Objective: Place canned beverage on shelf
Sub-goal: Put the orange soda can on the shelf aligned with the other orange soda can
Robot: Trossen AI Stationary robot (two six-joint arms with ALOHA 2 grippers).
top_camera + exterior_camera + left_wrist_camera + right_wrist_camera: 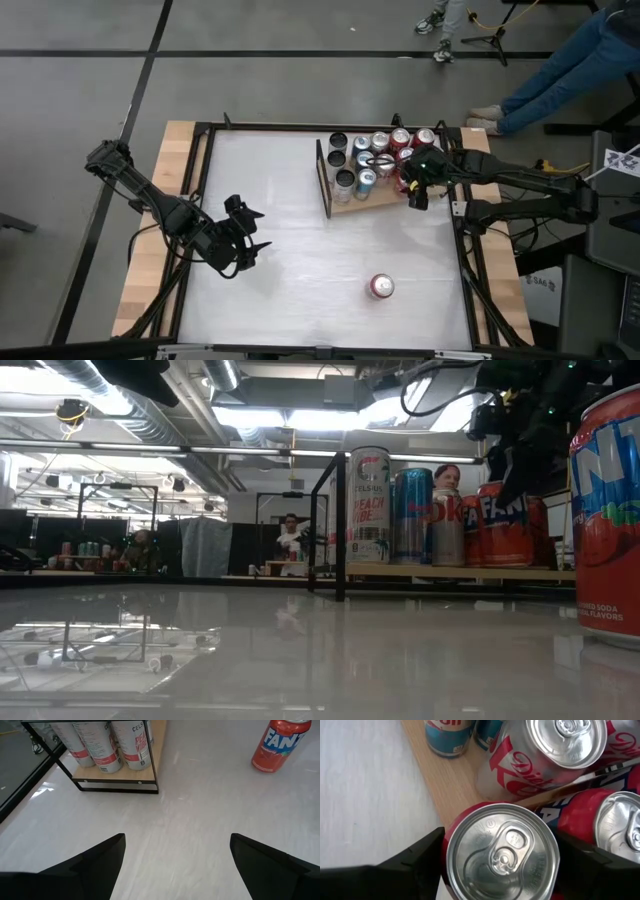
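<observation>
R gripper point(413, 187) at shelf point(352, 208) edge, 2 o'clock on counter point(300, 260); jaws straddle red can point(501, 855), grip vs release: cannot tell. Risk: crowded cans point(375, 160) get knocked. L gripper point(248, 245) waits at 8 o'clock, jaws spread. Fanta can point(381, 287) loose at 5 o'clock

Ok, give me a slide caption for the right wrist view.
Right gripper astride a red can on the shelf beside a Diet Coke can.

A red can point(502, 852) sits between the dark fingers point(415, 865), seemingly gripped, on the shelf point(447, 782)
</observation>
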